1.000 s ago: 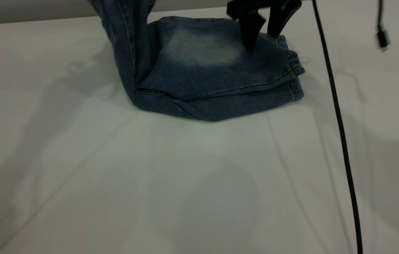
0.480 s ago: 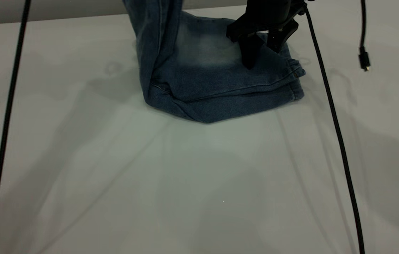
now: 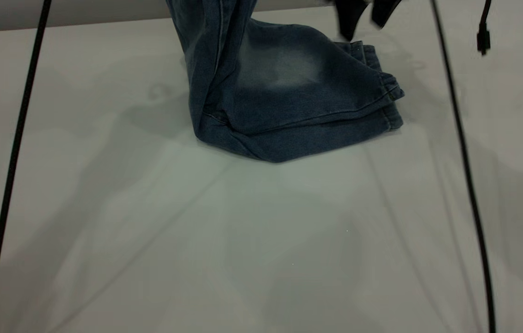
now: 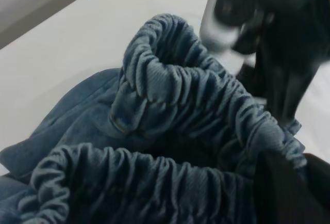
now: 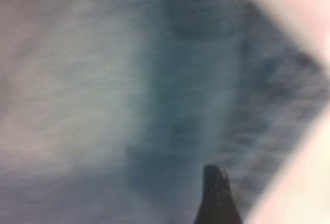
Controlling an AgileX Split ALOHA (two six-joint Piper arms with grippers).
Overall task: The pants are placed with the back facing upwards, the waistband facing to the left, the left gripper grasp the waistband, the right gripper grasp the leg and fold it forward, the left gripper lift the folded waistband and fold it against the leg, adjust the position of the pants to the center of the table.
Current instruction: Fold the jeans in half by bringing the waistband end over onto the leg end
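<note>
The pants (image 3: 284,97) lie folded at the table's (image 3: 261,240) far side, the waistband (image 4: 170,105) lifted, pinched by the left gripper (image 4: 289,188). The right gripper (image 3: 365,16) hovers above the hems, fingers parted, holding nothing; no writing is legible

Right gripper (image 3: 365,21) aloft, fingers (image 3: 348,21) apart.

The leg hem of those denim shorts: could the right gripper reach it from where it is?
Probably yes. The right gripper hangs just above the hem, fingers apart, with nothing between them.
</note>
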